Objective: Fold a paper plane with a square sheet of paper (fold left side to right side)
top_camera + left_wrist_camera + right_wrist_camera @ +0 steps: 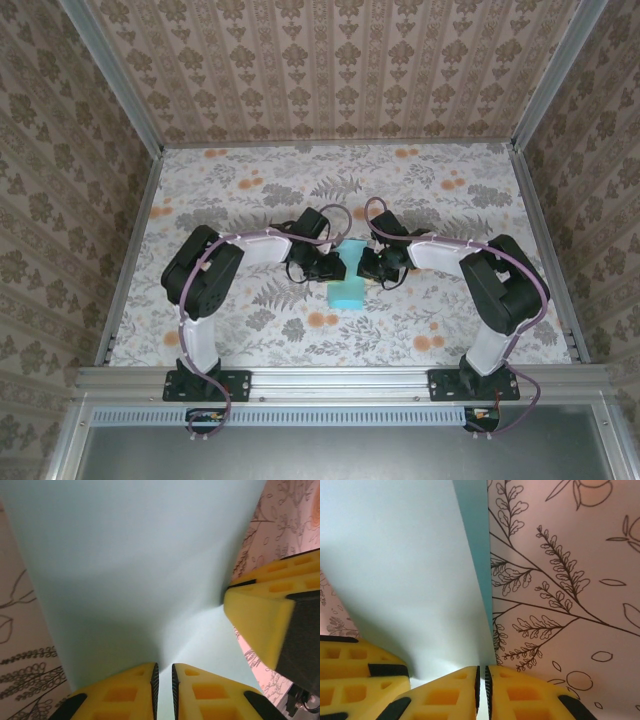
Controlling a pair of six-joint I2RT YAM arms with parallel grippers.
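The square sheet of paper (347,292), plain light turquoise, lies mid-table between both arms, and one side is bent over onto the rest. My left gripper (333,266) pinches it from the left. In the left wrist view the sheet (140,570) runs down into the narrow slit of the left gripper (163,666). My right gripper (364,268) holds it from the right. In the right wrist view the sheet's (405,565) straight edge enters the right gripper (482,667). Both grippers are shut on the paper, almost tip to tip. The paper plane is still being folded.
A floral table cover (250,190) spans the fenced work area, with patterned walls (340,60) on three sides. The right gripper's yellow finger (255,620) shows in the left wrist view. The left gripper's finger (355,675) shows in the right wrist view.
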